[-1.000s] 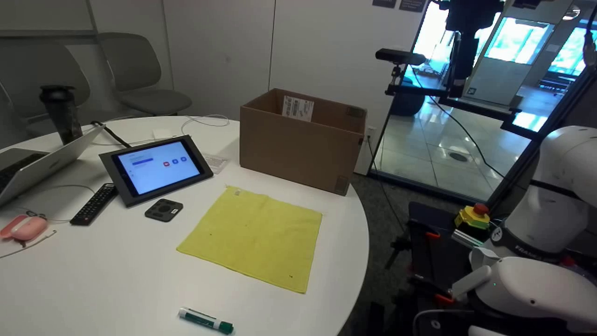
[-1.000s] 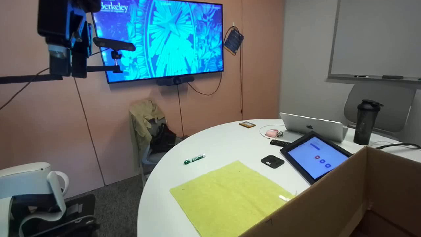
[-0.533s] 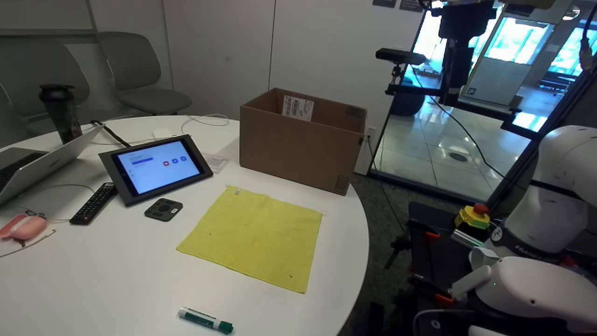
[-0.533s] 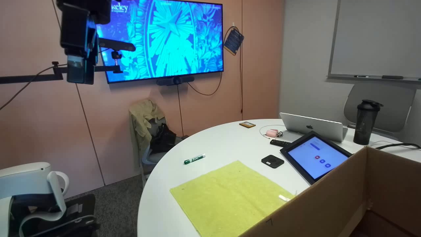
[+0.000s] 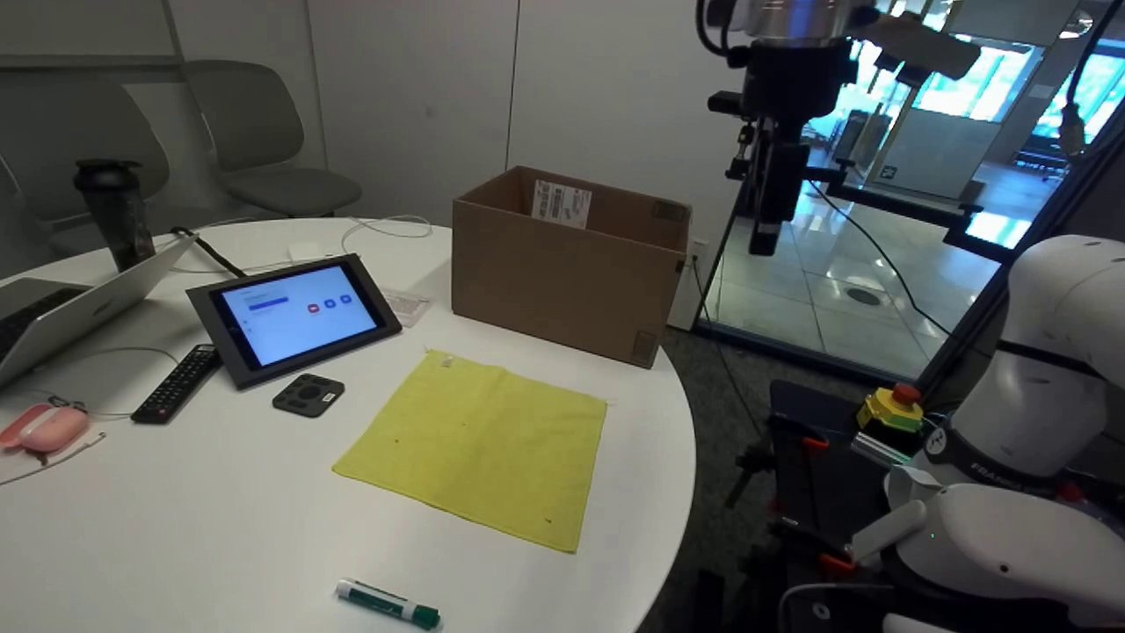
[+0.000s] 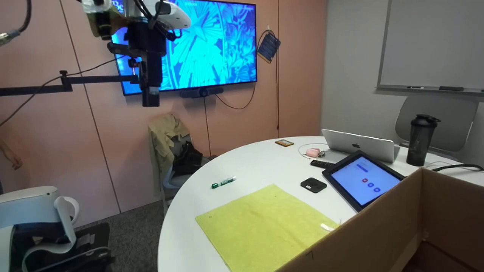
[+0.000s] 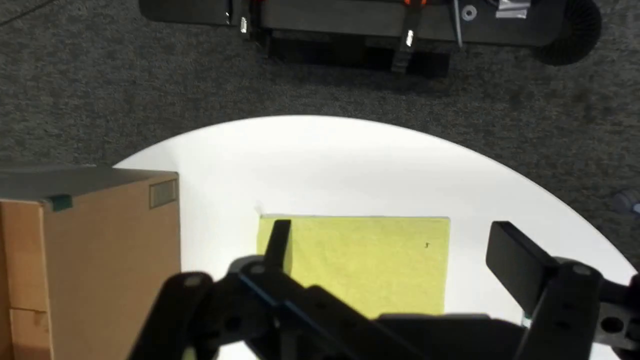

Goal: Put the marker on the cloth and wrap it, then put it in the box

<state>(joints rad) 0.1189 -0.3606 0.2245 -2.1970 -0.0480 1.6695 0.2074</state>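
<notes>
The green marker [image 5: 387, 604] lies on the white table, apart from the cloth, in both exterior views [image 6: 223, 183]. Spread flat nearby is the yellow cloth [image 5: 483, 448], with nothing on it. Behind it stands the brown cardboard box [image 5: 562, 272], its top uncovered and a white label inside. My gripper [image 7: 389, 230] is open wide, pads far apart, holding nothing. It hangs high above the table's level, fingertips down, in both exterior views [image 5: 765, 242]. From the wrist, the cloth [image 7: 370, 270] shows below and between the fingers, the box [image 7: 110, 260] to the left; the marker is mostly or wholly hidden there.
A tablet [image 5: 299, 312], a black remote [image 5: 176, 384], a small black puck [image 5: 308, 396], a laptop [image 6: 359, 146] and a dark tumbler [image 6: 420, 139] share the table. A camera on a mount [image 6: 128, 49] stands beyond the gripper. A person's hand [image 6: 11, 156] shows at an edge.
My gripper has come down slightly and moved in toward the table, leftward in an exterior view and rightward from the opposite side. A hand has appeared. Marker, cloth and box are unmoved.
</notes>
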